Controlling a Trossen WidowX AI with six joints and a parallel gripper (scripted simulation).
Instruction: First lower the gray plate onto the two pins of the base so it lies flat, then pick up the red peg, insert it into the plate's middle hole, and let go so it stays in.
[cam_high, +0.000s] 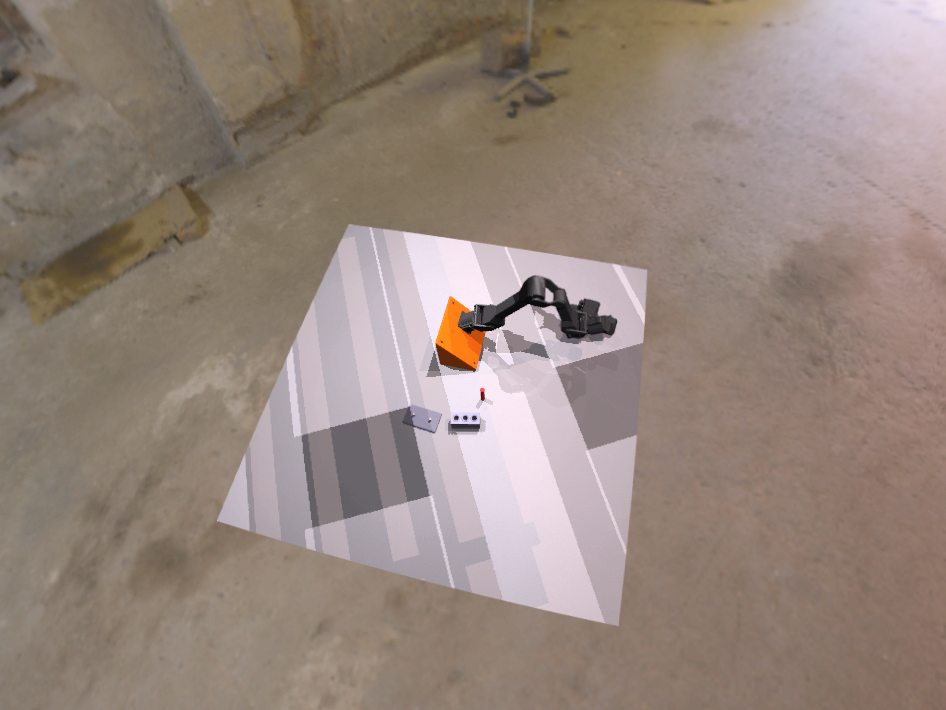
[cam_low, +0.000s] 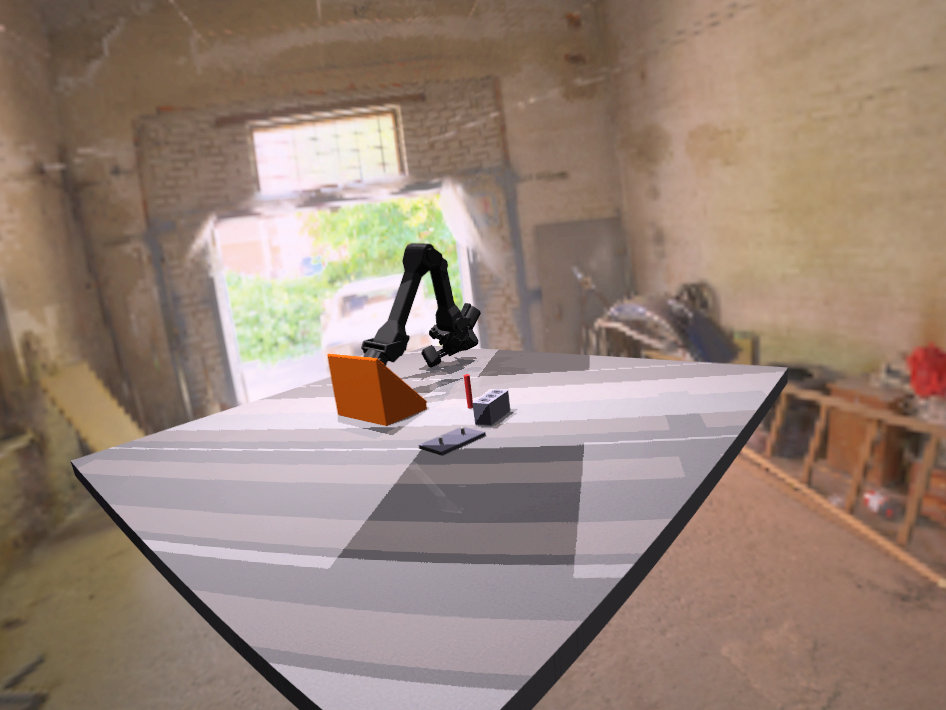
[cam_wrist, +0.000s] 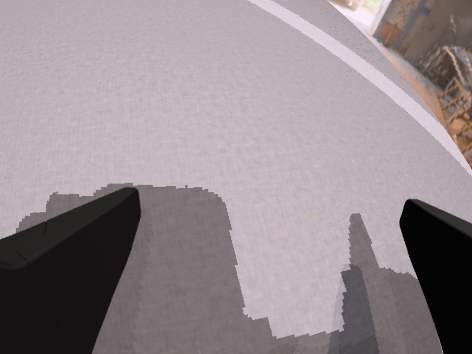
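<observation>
The base (cam_high: 422, 425) (cam_low: 452, 440) is a thin grey slab with two short upright pins, both bare. The gray plate (cam_high: 465, 425) (cam_low: 482, 412) is a thick block with a row of three holes on top. It rests level on the table beside the base, apart from it. The red peg (cam_high: 482, 394) (cam_low: 468, 392) stands upright close to the block. My gripper (cam_high: 601, 315) (cam_wrist: 278, 208) is open and empty, low over the table and well away from all three. The wrist view shows only the table surface and shadows between the fingers.
The orange wedge (cam_high: 458, 340) (cam_low: 359, 389) carries the arm (cam_high: 510, 302) (cam_low: 400, 309) and stands close to the parts. The table (cam_high: 527, 565) (cam_low: 427, 611) has striped shading and a dark edge.
</observation>
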